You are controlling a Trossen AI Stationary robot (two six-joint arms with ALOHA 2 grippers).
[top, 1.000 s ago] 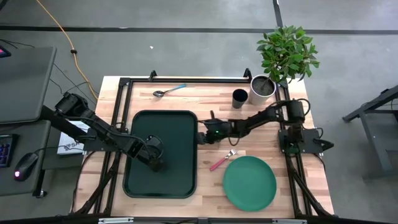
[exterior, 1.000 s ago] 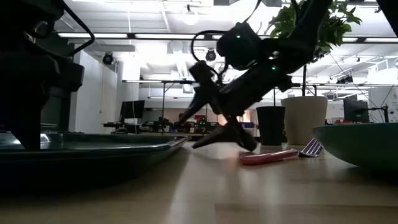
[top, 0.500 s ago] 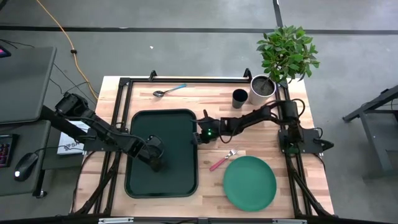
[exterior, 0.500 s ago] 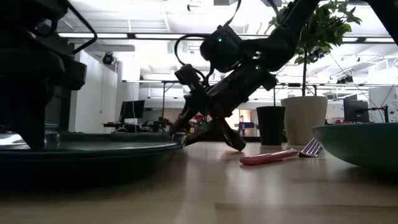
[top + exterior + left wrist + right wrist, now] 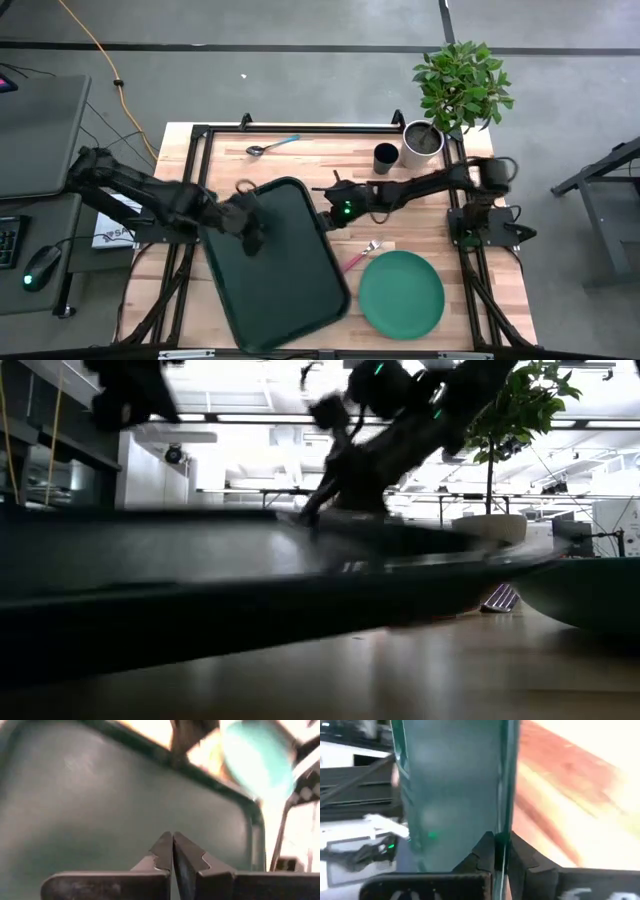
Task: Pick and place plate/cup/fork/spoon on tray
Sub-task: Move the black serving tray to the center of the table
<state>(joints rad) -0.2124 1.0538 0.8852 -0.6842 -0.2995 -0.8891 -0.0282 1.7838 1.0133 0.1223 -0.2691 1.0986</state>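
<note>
We pinch the large, stiff, light dark green rectangular plastic tray point(image 5: 285, 265) by its rim, right gripper point(image 5: 325, 211) clamped, left gripper point(image 5: 249, 214) shut.

A grey floor point(image 5: 300, 25) crossed by a dark line and an orange cable point(image 5: 95, 45) surrounds the wooden table point(image 5: 330, 160), with a leafy potted plant point(image 5: 460, 85) at two o'clock and bright ceiling lights point(image 5: 250, 420) beyond.
</note>
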